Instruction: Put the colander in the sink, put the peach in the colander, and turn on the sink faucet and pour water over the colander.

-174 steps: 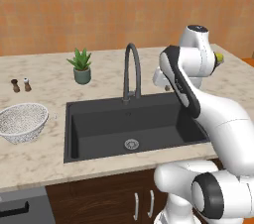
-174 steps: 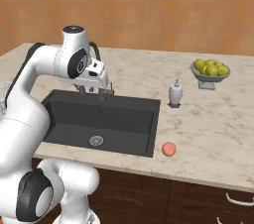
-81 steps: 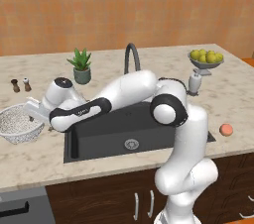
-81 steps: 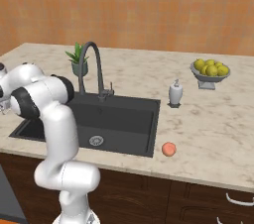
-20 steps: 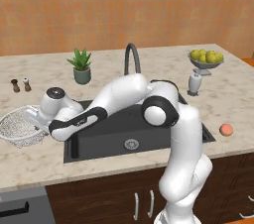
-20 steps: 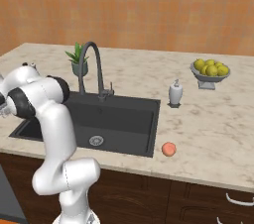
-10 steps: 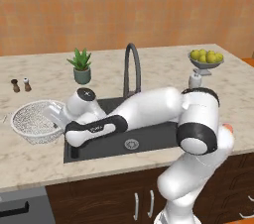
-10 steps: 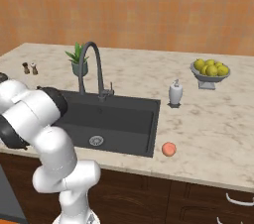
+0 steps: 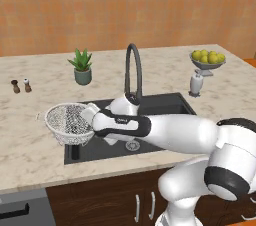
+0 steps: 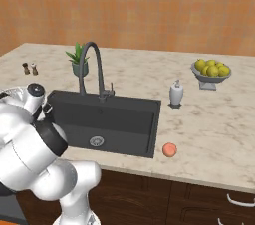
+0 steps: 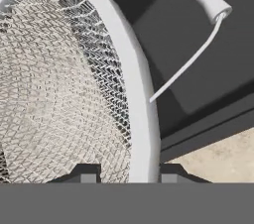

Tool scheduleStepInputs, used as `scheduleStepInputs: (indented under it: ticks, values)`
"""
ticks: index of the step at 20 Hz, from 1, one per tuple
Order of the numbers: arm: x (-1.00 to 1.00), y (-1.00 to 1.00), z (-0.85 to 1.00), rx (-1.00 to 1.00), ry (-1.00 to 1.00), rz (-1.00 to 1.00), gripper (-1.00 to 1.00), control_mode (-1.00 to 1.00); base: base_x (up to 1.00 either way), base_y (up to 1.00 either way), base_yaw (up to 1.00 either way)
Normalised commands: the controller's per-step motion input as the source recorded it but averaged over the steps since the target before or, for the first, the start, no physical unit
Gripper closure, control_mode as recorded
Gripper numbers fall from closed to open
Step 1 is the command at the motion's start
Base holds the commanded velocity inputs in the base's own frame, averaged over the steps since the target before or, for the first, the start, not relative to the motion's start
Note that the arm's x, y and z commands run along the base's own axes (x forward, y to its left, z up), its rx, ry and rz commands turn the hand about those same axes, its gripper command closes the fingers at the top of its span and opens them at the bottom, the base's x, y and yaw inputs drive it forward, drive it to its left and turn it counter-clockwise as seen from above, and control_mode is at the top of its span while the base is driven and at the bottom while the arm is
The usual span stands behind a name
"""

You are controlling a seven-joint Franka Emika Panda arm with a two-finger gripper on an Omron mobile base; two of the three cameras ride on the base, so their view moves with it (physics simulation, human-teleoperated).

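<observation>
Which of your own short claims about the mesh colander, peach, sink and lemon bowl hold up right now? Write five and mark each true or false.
1. The gripper is shut on the rim of the round white-grey mesh colander. True.
2. The small orange-pink peach lies inside the colander. False: it sits on the counter by the right front corner of the rectangular matte black sink.
3. The colander rests on the sink floor. False: it is held up at the sink's left edge.
4. The footed bowl of yellow-green lemons stands on the counter to the right of the sink. True.
5. Water runs from the dark grey gooseneck faucet. False: no water shows.
</observation>
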Motion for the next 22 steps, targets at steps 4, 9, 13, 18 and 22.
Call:
scheduleStepInputs:
  ticks: [4,9,13,18,22]
  values:
    - [0.02,-1.0,-0.07,0.04,0.18,0.0,1.0,-1.0,0.0,0.0,0.0]
    - [0.16,-1.0,-0.17,0.0,0.14,0.0,1.0,-1.0,0.0,0.0,0.0]
    - [0.22,-1.0,-0.09,0.0,0.09,0.0,1.0,-1.0,0.0,0.0,0.0]
    - [0.4,-1.0,0.0,0.0,0.07,0.0,1.0,-1.0,0.0,0.0,0.0]
    - [0.4,-0.98,0.01,-0.03,0.02,-0.02,1.0,-1.0,0.0,0.0,0.0]
